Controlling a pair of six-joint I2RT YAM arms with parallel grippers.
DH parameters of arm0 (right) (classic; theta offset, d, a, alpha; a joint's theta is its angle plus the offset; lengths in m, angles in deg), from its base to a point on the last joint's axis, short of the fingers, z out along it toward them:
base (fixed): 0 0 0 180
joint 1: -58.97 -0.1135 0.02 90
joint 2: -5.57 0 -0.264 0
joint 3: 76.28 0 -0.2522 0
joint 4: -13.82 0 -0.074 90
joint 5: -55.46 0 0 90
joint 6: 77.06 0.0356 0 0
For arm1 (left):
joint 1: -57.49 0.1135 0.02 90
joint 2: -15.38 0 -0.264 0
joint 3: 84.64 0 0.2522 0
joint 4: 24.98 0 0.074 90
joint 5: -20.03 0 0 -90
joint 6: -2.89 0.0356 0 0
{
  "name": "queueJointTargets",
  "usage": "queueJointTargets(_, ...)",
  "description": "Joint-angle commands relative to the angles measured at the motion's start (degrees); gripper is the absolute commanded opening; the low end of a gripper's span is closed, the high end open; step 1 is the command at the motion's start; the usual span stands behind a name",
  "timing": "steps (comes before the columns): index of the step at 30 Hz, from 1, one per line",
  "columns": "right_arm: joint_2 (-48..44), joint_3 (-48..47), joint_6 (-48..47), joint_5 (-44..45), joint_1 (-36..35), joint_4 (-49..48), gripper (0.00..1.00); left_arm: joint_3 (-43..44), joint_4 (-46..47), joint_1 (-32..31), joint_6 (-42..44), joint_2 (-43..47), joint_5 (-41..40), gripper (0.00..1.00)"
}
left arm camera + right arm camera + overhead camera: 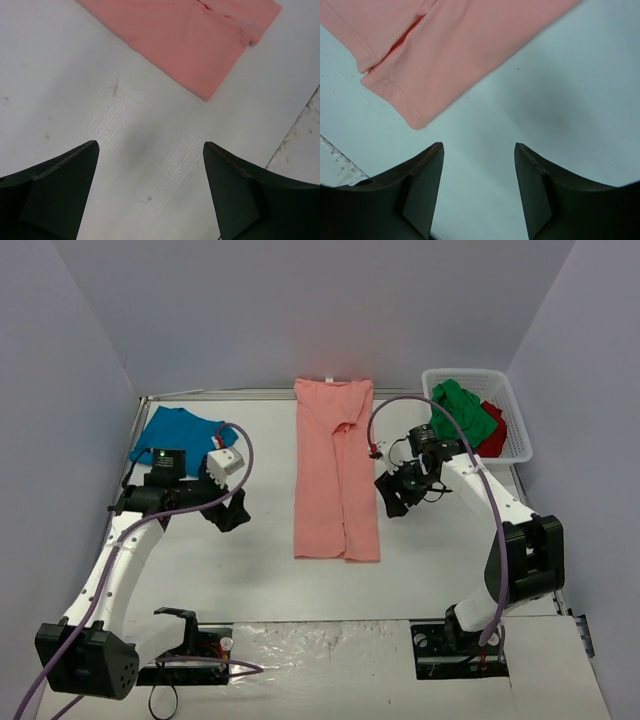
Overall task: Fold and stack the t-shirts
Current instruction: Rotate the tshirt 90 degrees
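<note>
Overhead alone: teal t-shirt (176, 429), perhaps folded

White table (250, 570) with a faintly ribbed, lightly scuffed surface, a thin metal rim (220, 393) ran along its far edge, plain pale lavender-grey walls (300, 310) closed it in behind and on both sides, a glossy crinkled strip (330, 645) lay along the near edge, light was soft and even, shadows stayed faint
</note>
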Motion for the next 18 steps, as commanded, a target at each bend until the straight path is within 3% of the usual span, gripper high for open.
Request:
queueJointTargets(1,-1.4,1.6,-0.3,-3.7,3.2,-1.0,0.55,3.2,-3.8,-9.3,8.8,-0.3,-5.5,0.84)
queueJointTargets(6,-2.0,4.4,-0.8,-8.1,9.7,-2.9,0.56,-0.1,-2.7,-21.0,15.9,-1.5,-16.3,0.81)
queueJointTargets(10,-3.9,6.3,1.0,-8.4,12.7,-5.0,0.60,-4.2,4.1,-29.3,17.7,-2.6,-21.4,0.81)
queueJointTargets(13,-4.5,7.2,1.3,-8.7,14.3,-5.9,0.62,-6.6,9.8,-31.9,18.4,-5.5,-26.5,0.80)
queueJointTargets(18,-3.7,7.1,1.8,-7.9,15.7,-5.9,0.62,-9.2,16.7,-34.4,17.0,-9.3,-25.9,0.79)
